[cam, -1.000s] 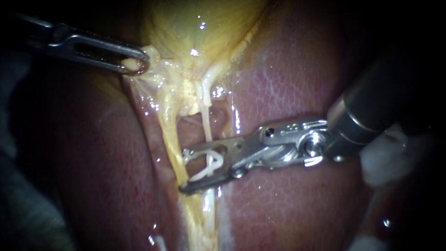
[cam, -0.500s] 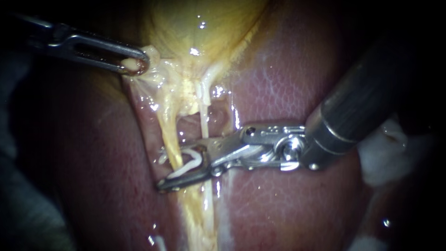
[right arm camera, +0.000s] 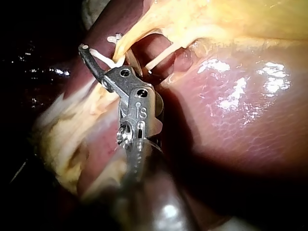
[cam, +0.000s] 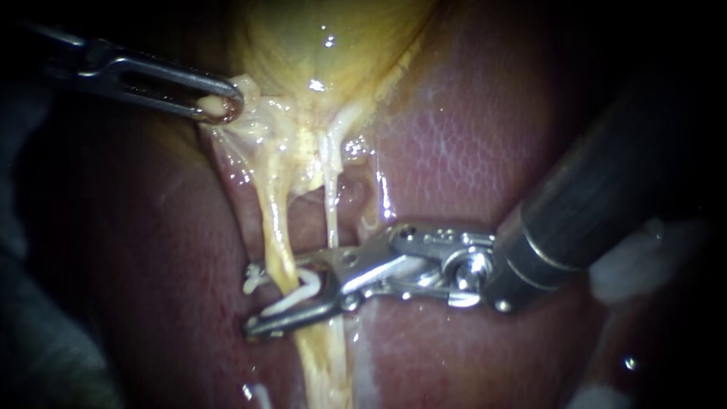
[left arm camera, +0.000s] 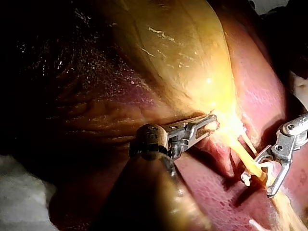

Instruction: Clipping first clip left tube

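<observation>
Jaws of my right instrument [cam: 274, 300], shifted across from the thinner tube, are narrowing the clip [cam: 303, 291] around the left tube [cam: 274, 227]; my left instrument [cam: 218, 106] is pinching the gallbladder [cam: 318, 45] edge.

My right instrument [cam: 280, 297] holds a white clip [cam: 303, 288] around the left tube [cam: 274, 227]; my left instrument [cam: 218, 106] grips the gallbladder [cam: 326, 45].

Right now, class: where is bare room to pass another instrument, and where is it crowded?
Free: bare liver between the gallbladder and my right instrument. Crowded: where its jaws hold the clip around the left tube, and where my left instrument grips the gallbladder.
</observation>
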{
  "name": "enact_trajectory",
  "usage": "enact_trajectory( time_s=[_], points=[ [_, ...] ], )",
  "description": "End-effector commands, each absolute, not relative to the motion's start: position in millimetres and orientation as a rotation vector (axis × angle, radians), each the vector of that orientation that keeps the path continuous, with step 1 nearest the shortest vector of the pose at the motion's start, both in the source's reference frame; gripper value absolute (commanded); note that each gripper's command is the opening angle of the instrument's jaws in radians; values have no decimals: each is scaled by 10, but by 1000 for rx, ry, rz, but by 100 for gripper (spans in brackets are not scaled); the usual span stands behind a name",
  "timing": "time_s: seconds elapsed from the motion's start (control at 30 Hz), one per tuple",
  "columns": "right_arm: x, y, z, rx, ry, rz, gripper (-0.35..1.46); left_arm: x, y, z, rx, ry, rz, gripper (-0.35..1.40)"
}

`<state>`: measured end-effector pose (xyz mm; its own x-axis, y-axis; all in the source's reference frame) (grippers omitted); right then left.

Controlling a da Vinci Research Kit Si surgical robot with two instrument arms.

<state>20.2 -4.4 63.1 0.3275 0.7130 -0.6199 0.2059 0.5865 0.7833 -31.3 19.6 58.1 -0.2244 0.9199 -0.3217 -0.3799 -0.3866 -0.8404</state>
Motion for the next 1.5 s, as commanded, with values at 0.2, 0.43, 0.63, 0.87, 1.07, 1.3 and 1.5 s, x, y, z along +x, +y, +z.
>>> enact_trajectory(
  time_s=[0.2, 0.43, 0.63, 0.87, 1.07, 1.3, 1.5],
  points=[
    [204, -53, 625, 979, 1236, 362, 45, -313, 196, 581, -1052, -783, 1766, -35],
    [206, -53, 623, 1006, 1233, 356, 38, -313, 196, 581, -1052, -783, 1765, -35],
    [204, -54, 624, 1018, 1225, 369, 26, -313, 196, 581, -1052, -783, 1766, -35],
    [203, -54, 624, 1021, 1220, 373, 13, -313, 196, 581, -1052, -783, 1765, -35],
    [202, -54, 624, 1017, 1203, 370, 1, -313, 196, 581, -1052, -783, 1765, -35],
    [202, -54, 623, 1035, 1189, 393, -13, -313, 196, 581, -1052, -783, 1765, -35],
    [199, -55, 623, 1080, 1156, 448, -35, -313, 196, 581, -1052, -783, 1765, -35]
  ],
)
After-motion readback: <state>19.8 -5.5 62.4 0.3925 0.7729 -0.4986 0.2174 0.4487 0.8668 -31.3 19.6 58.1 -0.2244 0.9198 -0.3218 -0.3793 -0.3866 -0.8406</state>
